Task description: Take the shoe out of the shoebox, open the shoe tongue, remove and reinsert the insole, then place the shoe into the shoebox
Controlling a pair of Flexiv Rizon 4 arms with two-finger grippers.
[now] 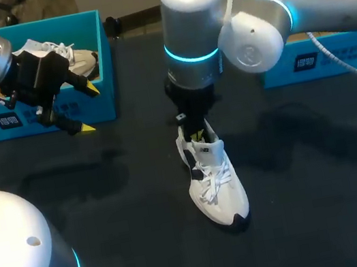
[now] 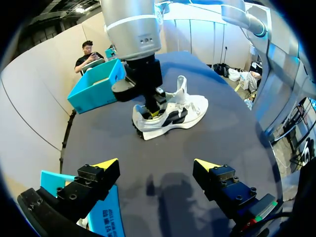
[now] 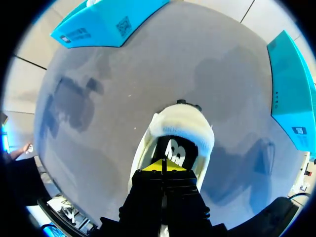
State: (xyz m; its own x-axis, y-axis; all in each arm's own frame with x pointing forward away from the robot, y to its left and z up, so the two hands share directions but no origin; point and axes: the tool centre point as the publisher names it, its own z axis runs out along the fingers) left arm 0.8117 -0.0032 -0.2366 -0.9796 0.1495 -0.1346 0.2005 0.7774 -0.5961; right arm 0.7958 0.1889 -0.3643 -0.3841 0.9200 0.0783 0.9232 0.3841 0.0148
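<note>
A white shoe (image 1: 216,181) with dark trim stands upright on the dark table, toe toward the front edge. My right gripper (image 1: 196,134) comes straight down into its heel opening. In the right wrist view the right gripper (image 3: 163,166) is shut, yellow tips pressed together just over the black insole (image 3: 174,149), with the white heel collar (image 3: 183,127) ahead. My left gripper (image 1: 89,108) hangs open in front of the left shoebox (image 1: 105,91), holding nothing. The left wrist view has the left gripper (image 2: 157,164) well short of the shoe (image 2: 180,112).
The blue left shoebox holds another white shoe (image 1: 60,52). A second blue shoebox (image 1: 331,58) stands at the back right, behind my right arm. Bare tabletop (image 1: 129,204) lies around the shoe.
</note>
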